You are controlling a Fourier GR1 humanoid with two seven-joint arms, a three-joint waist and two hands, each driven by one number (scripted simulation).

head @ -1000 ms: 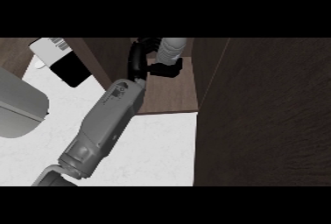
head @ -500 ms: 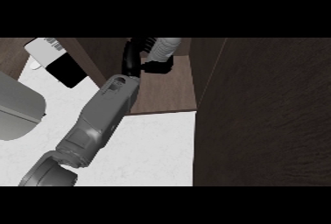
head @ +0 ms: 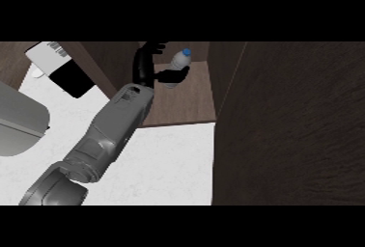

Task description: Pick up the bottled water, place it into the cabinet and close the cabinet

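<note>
The black left robot hand (head: 168,75) was open beside the low part of the clear plastic water bottle with a blue cap (head: 179,60). The bottle leaned beside the hand, deep inside the dark brown wooden cabinet (head: 182,103), and I could not tell if the bottle touched the shelf. The long grey forearm (head: 114,125) reached up from the bottom left across the white speckled surface (head: 164,164), with the wrist bent to the right. To do this step well, I think it should set the bottle flat, then pull straight back without bumping it.
</note>
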